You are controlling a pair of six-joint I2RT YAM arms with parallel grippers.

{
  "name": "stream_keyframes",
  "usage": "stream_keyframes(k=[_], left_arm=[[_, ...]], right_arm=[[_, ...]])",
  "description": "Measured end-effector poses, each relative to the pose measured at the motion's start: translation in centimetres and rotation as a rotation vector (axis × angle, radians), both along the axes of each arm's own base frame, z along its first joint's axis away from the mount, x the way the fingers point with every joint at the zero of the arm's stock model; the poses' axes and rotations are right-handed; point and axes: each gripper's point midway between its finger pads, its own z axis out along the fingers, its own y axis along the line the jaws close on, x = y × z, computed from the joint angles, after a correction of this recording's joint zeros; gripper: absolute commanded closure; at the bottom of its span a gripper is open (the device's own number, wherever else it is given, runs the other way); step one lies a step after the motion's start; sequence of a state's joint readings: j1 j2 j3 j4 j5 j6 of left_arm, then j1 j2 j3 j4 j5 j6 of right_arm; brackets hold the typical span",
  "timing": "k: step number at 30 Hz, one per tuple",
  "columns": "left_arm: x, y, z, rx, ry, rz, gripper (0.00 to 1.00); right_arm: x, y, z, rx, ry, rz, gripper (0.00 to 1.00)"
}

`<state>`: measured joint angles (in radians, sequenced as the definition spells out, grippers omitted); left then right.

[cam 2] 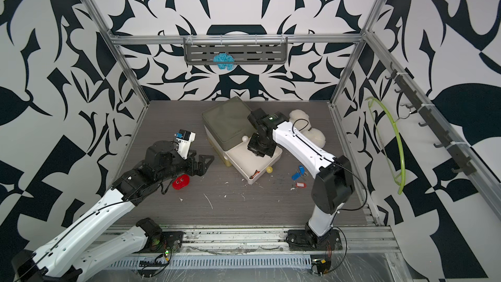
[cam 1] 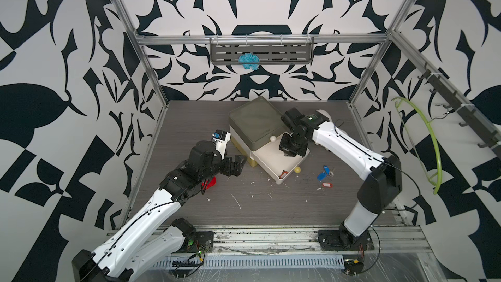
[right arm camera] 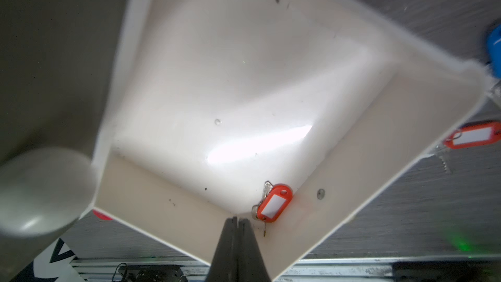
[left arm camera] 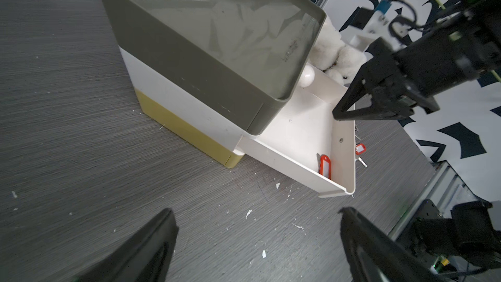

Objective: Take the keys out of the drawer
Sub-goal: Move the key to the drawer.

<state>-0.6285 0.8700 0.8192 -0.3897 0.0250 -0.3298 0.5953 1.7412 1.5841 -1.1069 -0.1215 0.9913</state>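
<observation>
The white drawer (cam 1: 298,161) is pulled out of a small drawer unit. One of the keys, with a red tag (right arm camera: 274,203), lies in the drawer's front corner (left arm camera: 325,166). More keys lie on the table right of the drawer: two blue tags (cam 1: 324,172) and a red tag (cam 1: 327,185). My right gripper (right arm camera: 238,219) hangs over the drawer, shut and empty, its tips above and behind the red-tagged key; in the left wrist view the right gripper (left arm camera: 336,113) is above the drawer's side wall. My left gripper (cam 1: 238,162) stands open and empty, left of the unit.
The unit has a grey top box (cam 1: 254,126) and a yellow bottom drawer with a knob (cam 1: 297,170). A red round-eyed toy (cam 2: 181,182) lies under my left arm. A white plush (cam 2: 301,120) sits behind my right arm. A green hanger (cam 1: 431,142) hangs on the right wall.
</observation>
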Motion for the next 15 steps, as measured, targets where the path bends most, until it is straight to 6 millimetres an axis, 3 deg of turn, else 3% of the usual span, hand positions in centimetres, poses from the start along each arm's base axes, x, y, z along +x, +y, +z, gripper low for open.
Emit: stream_keyframes(k=[6, 15], left_arm=[[0.6, 0.9, 0.1, 0.004, -0.008, 0.029, 0.01], [0.9, 1.3, 0.0, 0.004, -0.006, 0.031, 0.01]], right_arm=[[-1.6, 0.9, -2.5, -0.033, 0.076, 0.039, 1.00], [-3.9, 0.3, -5.0, -0.080, 0.151, 0.033, 1.00]])
